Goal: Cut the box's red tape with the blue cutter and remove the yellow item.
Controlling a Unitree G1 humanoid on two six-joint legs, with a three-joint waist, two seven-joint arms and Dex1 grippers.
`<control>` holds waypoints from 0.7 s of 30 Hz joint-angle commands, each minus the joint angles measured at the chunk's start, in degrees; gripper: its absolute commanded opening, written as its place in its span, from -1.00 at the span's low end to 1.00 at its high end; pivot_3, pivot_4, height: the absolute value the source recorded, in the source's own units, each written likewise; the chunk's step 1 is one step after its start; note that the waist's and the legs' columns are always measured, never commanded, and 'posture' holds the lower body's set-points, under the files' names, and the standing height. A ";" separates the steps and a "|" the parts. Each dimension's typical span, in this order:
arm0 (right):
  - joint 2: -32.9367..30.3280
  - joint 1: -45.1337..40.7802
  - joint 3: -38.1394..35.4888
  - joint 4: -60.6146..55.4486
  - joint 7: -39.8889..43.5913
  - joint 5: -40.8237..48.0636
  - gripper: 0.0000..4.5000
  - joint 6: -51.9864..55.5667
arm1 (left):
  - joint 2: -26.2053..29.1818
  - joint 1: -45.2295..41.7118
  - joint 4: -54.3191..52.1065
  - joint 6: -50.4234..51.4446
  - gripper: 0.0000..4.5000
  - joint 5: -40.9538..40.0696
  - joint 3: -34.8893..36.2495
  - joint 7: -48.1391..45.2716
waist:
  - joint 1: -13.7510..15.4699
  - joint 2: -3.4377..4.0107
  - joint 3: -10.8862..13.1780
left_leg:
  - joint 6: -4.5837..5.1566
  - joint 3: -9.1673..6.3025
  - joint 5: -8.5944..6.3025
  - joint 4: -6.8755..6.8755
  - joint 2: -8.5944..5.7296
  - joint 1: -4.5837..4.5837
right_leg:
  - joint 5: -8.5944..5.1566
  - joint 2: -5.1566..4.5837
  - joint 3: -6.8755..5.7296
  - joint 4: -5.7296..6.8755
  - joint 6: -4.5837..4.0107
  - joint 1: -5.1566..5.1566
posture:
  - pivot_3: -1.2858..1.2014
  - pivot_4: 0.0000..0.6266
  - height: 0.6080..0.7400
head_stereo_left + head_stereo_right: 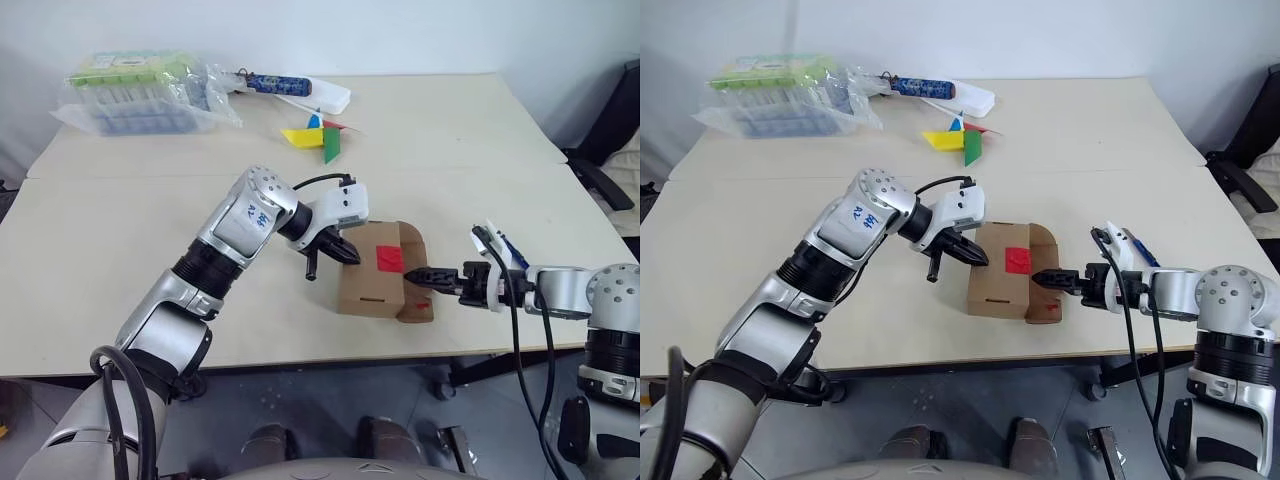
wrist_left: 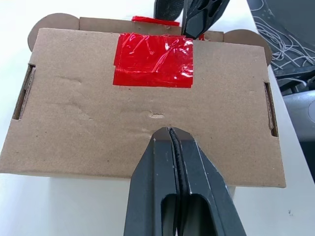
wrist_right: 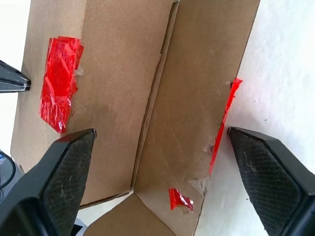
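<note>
A: Item one, the box (image 1: 375, 270)?
B: Sat near the tabletop's (image 1: 120, 260) 6 o'clock edge, red tape (image 1: 390, 257) on top, flap open at its 3 o'clock side.

A: Left gripper (image 1: 348, 252)?
B: Fingers were pressed shut, empty, tips at the box's 9 o'clock edge.

A: Right gripper (image 1: 418, 274)?
B: Fingers were spread wide, holding nothing, at the open flap.

A: Other stock?
B: Pinwheel (image 1: 318, 137) and plastic package (image 1: 140, 92), toward 12 o'clock.

**A test bench in a lab or office room**

Two plain cream tables (image 1: 450, 130) stand pushed together against a bare white wall (image 1: 400, 30) — no home furnishings around them. A dark office chair (image 1: 615, 140) sits at the right edge, and cables (image 2: 283, 44) lie on the grey floor. Odd props — a clear plastic package (image 1: 145, 95), a paper pinwheel (image 1: 318, 137) — sit at the far side.
</note>
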 commanded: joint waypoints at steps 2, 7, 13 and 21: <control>-0.50 1.04 3.16 -0.22 2.85 -2.53 0.99 1.38 | -0.02 1.81 -1.20 0.75 -1.00 0.65 -2.16 -0.71 | 0.00 0.00 0.00 | -0.01 0.01 -0.01 -0.02 0.01 0.05 | 0.00 0.01 0.03 0.01 0.00 0.01 | 0.03 -0.52 1.00; -0.63 1.42 3.42 -2.17 5.07 -4.24 0.99 0.74 | 0.04 2.17 -1.70 0.91 -1.00 0.62 -2.18 -0.70 | 0.04 0.00 0.00 | -0.02 0.01 -0.02 -0.02 0.03 0.07 | 0.00 0.04 0.06 0.01 -0.01 0.01 | 0.03 -0.52 1.00; 0.28 1.43 2.88 -4.01 7.00 -5.91 0.58 -2.28 | -0.35 2.09 -1.58 0.90 -1.00 0.66 -2.07 -0.42 | 0.05 0.00 0.00 | -0.03 0.05 -0.03 -0.02 0.04 0.07 | 0.00 0.05 0.09 0.00 -0.01 0.01 | 0.03 -0.52 1.00; -0.08 0.80 4.30 -3.43 9.05 -7.62 -0.59 -2.66 | -0.66 1.86 -0.83 0.56 -1.00 0.81 -1.89 -0.13 | 0.23 0.02 0.01 | -0.02 0.05 -0.04 -0.02 0.02 0.03 | 0.00 0.05 0.10 -0.03 -0.02 -0.02 | 0.03 -0.52 1.00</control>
